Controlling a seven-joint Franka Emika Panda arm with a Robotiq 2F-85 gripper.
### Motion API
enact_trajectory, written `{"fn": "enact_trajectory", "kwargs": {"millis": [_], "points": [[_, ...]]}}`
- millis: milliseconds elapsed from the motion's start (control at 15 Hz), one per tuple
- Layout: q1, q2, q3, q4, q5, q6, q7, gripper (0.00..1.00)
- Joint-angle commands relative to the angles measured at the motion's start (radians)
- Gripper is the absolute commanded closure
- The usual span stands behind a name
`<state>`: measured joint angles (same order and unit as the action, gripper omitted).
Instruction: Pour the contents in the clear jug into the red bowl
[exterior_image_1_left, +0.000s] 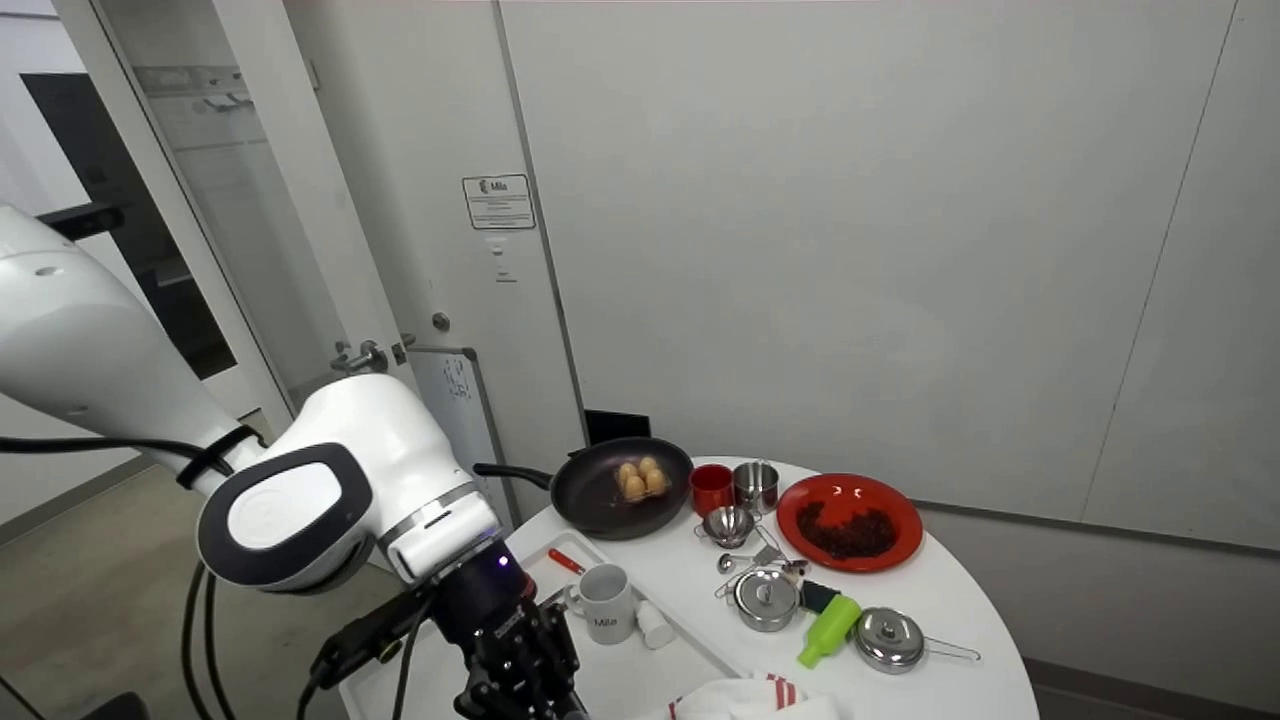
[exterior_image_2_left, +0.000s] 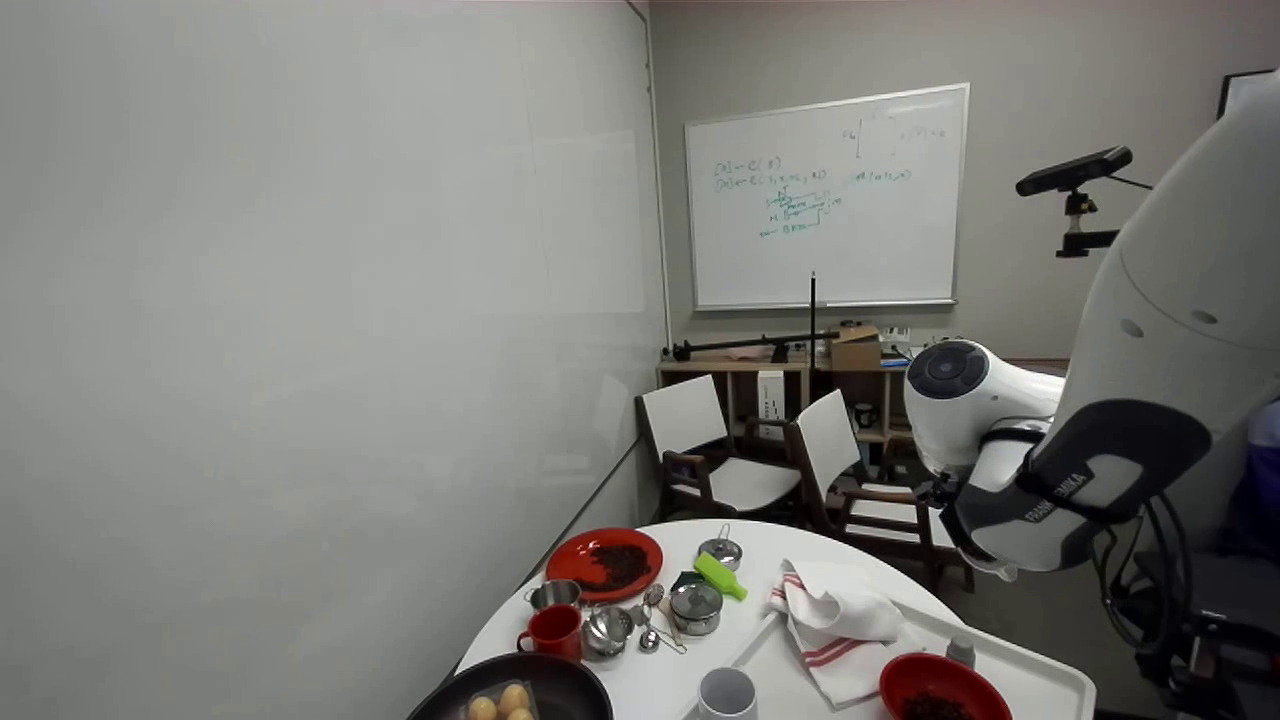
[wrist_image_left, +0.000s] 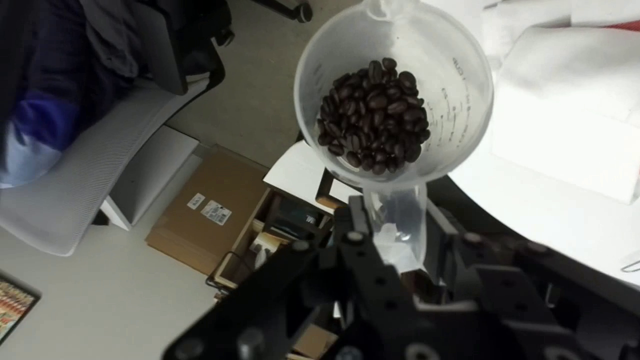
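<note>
The clear jug (wrist_image_left: 465, 75) fills the top of the wrist view, its mouth toward the camera and dark coffee beans (wrist_image_left: 375, 120) heaped at its bottom. My gripper (wrist_image_left: 397, 220) is shut on the jug's handle (wrist_image_left: 400, 225), one finger on each side. Beneath the jug show the floor and part of the white table. A wide shallow red bowl (exterior_image_1_left: 835, 487) with dark bits stands at the table's far side in both exterior views. Another, deeper red bowl (exterior_image_2_left: 905, 672), also with dark bits, sits on the tray in an exterior view. The gripper is away from both.
The white tray (exterior_image_2_left: 1075, 690) also carries a mug (exterior_image_1_left: 606, 605) and a red-striped towel (exterior_image_2_left: 850, 635). A black pan (exterior_image_1_left: 600, 505) with eggs, a red cup (exterior_image_1_left: 711, 490), metal pots (exterior_image_1_left: 765, 600) and a green bottle (exterior_image_1_left: 830, 632) crowd the table. Chairs (exterior_image_2_left: 740, 480) stand beyond its edge.
</note>
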<state>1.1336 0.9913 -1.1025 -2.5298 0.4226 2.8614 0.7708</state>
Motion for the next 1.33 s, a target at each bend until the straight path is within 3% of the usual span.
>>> {"fn": "enact_trajectory", "kwargs": {"millis": [0,67,133,200,267,333,1267], "points": [[0.074,0.130,-0.034,0.021,-0.057,-0.095,0.152,0.92],[0.074,0.128,-0.030,0.025,-0.075,-0.107,0.161,0.93],[0.032,0.060,-0.010,0.009,-0.077,-0.052,0.127,0.92],[0.037,0.070,-0.007,0.009,-0.084,-0.056,0.139,0.73],[0.036,0.070,-0.004,0.009,-0.085,-0.055,0.139,0.73],[0.035,0.069,-0.004,0.009,-0.086,-0.055,0.139,0.93],[-0.168,-0.276,0.085,0.013,-0.147,-0.013,-0.039,0.92]]}}
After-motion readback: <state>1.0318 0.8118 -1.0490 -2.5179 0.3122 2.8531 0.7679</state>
